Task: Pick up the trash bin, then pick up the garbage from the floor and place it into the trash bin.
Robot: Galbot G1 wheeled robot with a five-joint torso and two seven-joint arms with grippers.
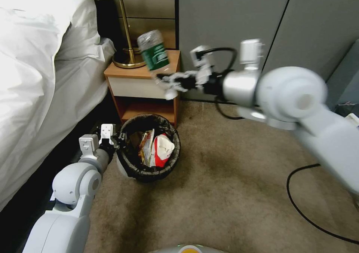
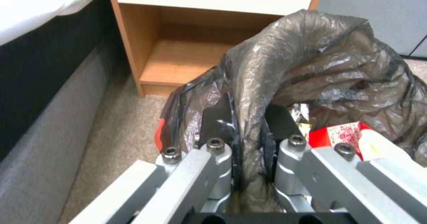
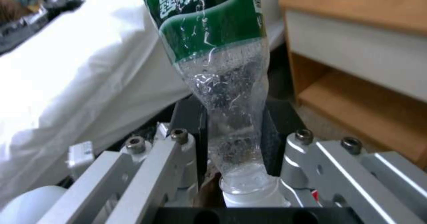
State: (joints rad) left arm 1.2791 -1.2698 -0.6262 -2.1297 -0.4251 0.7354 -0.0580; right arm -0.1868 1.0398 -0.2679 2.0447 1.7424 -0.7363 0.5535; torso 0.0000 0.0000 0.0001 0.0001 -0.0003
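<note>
The left gripper (image 1: 119, 137) clamps the trash bin (image 1: 149, 175) rim on the carpet beside the nightstand (image 1: 142, 81). The right gripper (image 1: 169, 81) pinches a plastic bottle (image 1: 153, 51) by its neck above the bin; next calls for lowering it over the opening.

One bin (image 1: 129, 167), one bottle (image 1: 153, 51), one nightstand (image 1: 140, 86), one lamp (image 1: 125, 24), one bed (image 1: 33, 77), two grippers: left (image 1: 119, 140), right (image 1: 168, 81).

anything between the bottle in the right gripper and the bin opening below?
Nothing in the head view. The bottle, pinched near its neck by the right gripper, hangs up in front of the nightstand; only that and air above the trash bin.
</note>
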